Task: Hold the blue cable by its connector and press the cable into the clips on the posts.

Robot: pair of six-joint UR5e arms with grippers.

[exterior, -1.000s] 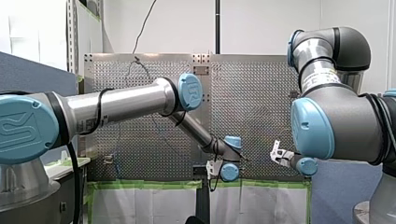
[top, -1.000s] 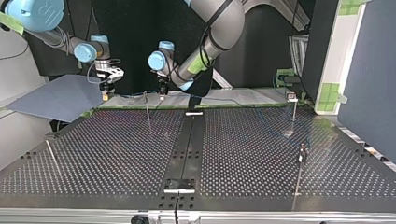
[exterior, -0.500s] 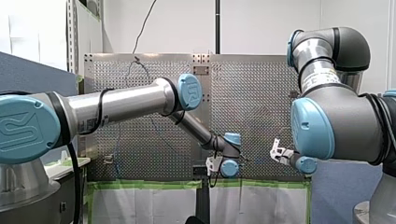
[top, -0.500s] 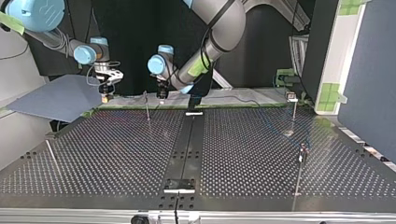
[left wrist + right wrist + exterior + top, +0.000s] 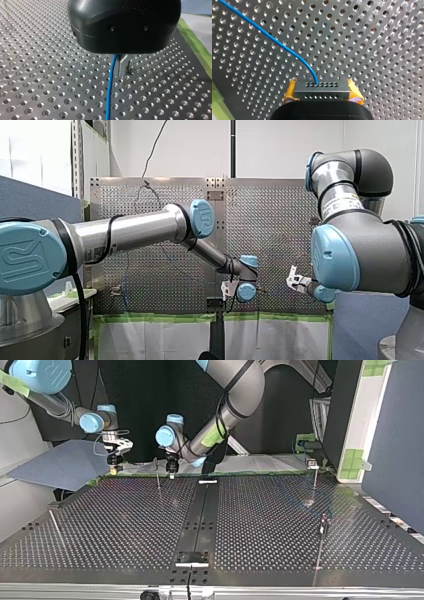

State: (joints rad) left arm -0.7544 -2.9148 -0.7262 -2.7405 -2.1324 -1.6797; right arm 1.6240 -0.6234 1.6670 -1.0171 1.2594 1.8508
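— So why is my right hand (image 5: 321, 84) clenched on the black connector (image 5: 322, 93)?

— Its yellow pads (image 5: 290, 91) press the connector's two ends, which leaves the face with the holes free. The blue cable (image 5: 274, 41) leaves that face and curves away over the perforated table (image 5: 260, 525). I judge that gripping the stiff block steers the cable's end without kinking the wire.

— And my left hand (image 5: 171, 466)?

— It hangs in the upper middle of the top view, just beside a thin post (image 5: 158, 476), low over the table's far edge. In its own wrist view the cable comes out from under its black body and runs away from it across the holes. Whether it is clenched on the cable or released, I cannot tell, because the body hides that. Placed there, it looks meant to guide the cable toward that post while the right hand, at the upper left, holds the end.

— Any box or tray with things in it?

— None shows. The nearest to holders are the clips (image 5: 312, 464) on the posts, one of them atop a second post (image 5: 315, 479) at the upper right. Whether the cable sits in any clip is too small to tell.
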